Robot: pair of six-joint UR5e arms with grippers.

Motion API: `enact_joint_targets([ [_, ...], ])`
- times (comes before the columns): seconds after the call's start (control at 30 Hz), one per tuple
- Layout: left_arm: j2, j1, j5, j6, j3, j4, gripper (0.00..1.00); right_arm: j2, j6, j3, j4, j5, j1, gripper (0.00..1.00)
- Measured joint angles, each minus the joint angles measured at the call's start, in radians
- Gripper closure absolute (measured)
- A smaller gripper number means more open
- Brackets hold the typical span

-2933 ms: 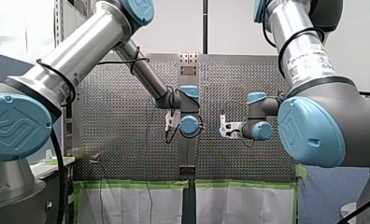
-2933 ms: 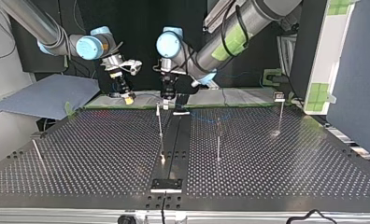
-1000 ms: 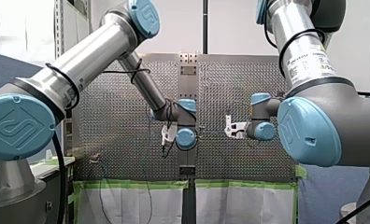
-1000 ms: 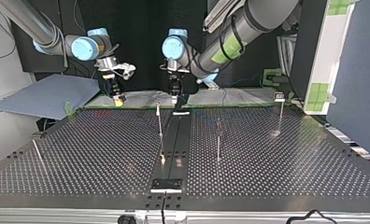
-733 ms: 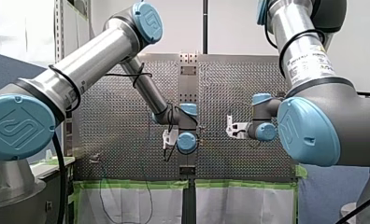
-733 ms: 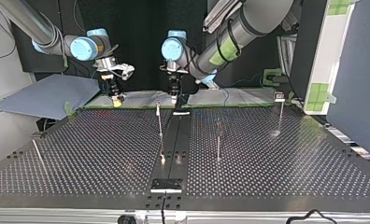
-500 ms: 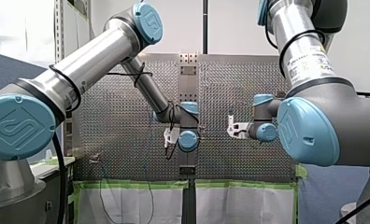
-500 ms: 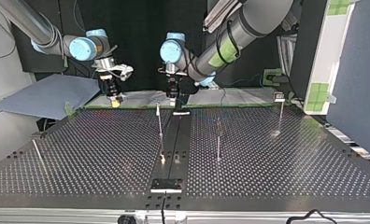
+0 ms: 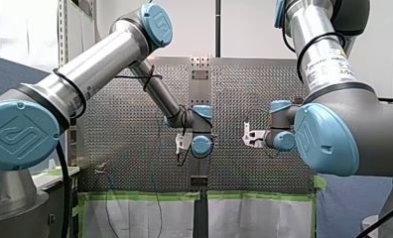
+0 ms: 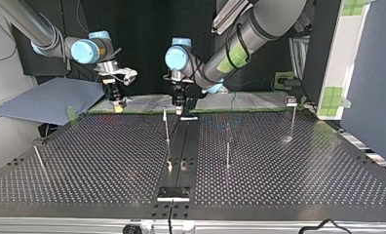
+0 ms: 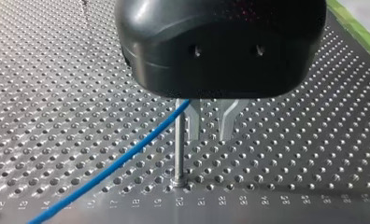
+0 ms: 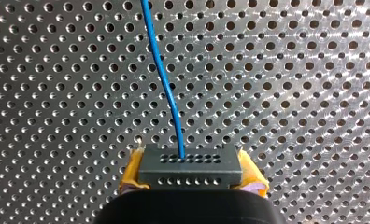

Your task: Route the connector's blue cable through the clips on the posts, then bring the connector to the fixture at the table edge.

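At the near edge of the table [image 10: 303,180] in the top view, a black plate [image 10: 173,193], judged to be the fixture, is unoccupied. Mid-table, thin posts [image 10: 227,146] are spaced well apart. No clipped cable can be made out on them, and wide room is left between them.

Toward the far edge, the connector [image 12: 188,163] is clamped between the yellow pads [image 12: 132,173] of the right gripper [image 10: 118,104]. The blue cable [image 12: 167,88] is led out ahead of it.

The left gripper [image 11: 210,135] is set just beside a far post [image 11: 179,144], jaws narrowly apart, nothing seen between. The cable is passed by that post's top, where the clip is hidden.

Routing is judged barely begun, and delivery is left. Little room is left behind both grippers at the far edge.
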Motion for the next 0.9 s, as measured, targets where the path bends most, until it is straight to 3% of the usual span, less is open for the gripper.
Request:
enact_joint_targets([
  [0.37, -0.003, 0.012, 0.006, 0.002, 0.04, -0.038, 0.78, 0.001, 0.007, -0.013, 0.004, -0.001, -0.001, 1.0],
  [0.53, -0.032, 0.019, 0.01, 0.007, 0.076, -0.073, 0.75, 0.002, 0.012, -0.029, 0.011, -0.002, -0.005, 1.0],
  [0.9, -0.05, 0.049, 0.016, 0.013, 0.156, -0.138, 0.75, 0.005, 0.02, -0.047, 0.015, -0.002, -0.022, 1.0],
])
